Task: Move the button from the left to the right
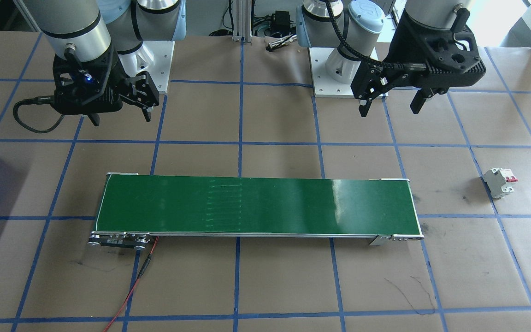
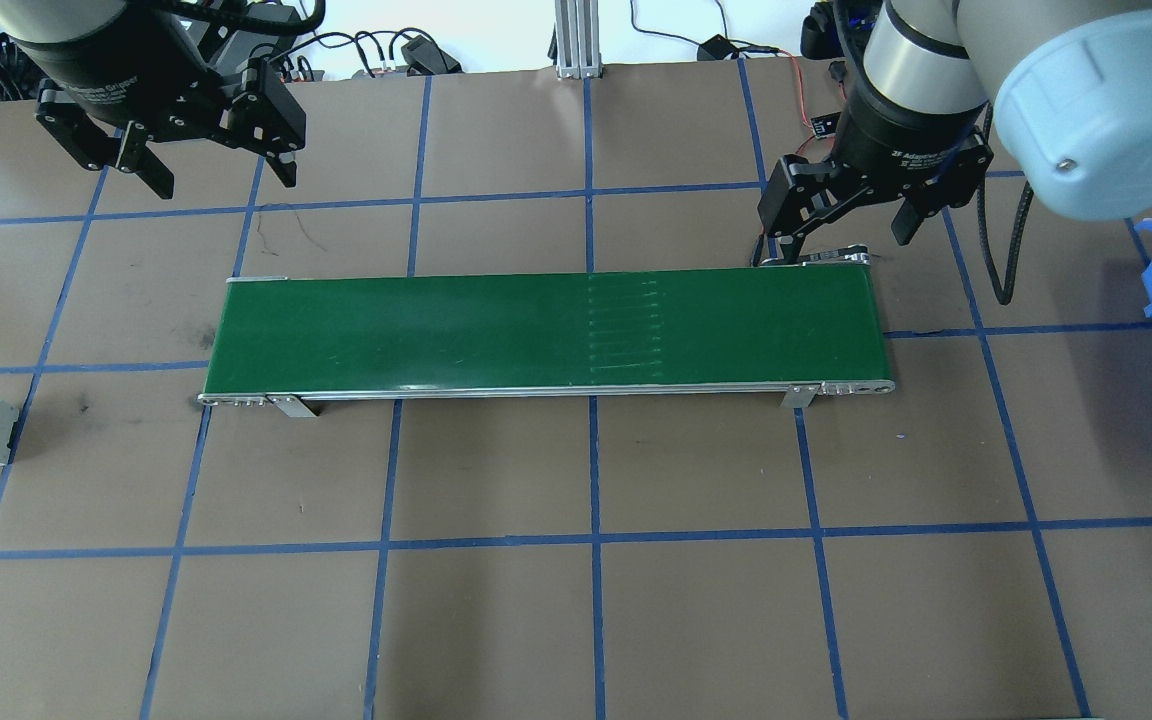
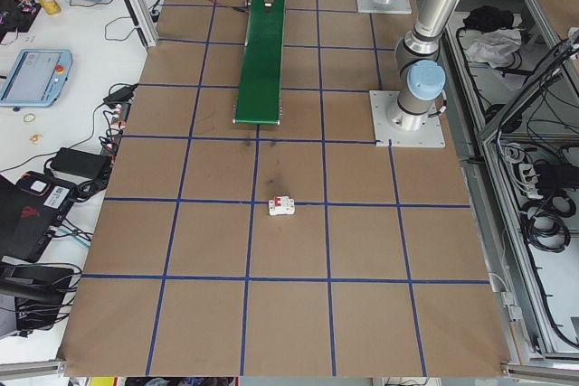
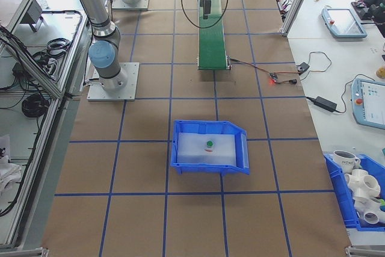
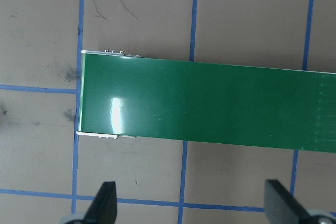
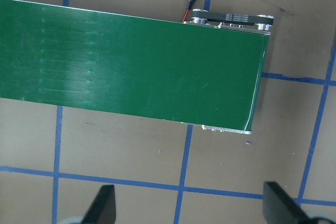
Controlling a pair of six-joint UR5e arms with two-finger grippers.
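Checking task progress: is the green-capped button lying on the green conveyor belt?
No, the green-capped button sits inside the blue plastic bin, off the belt.

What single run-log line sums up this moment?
button: in blue bin | belt: bare | left gripper: open, empty | right gripper: open, empty | breaker: on table
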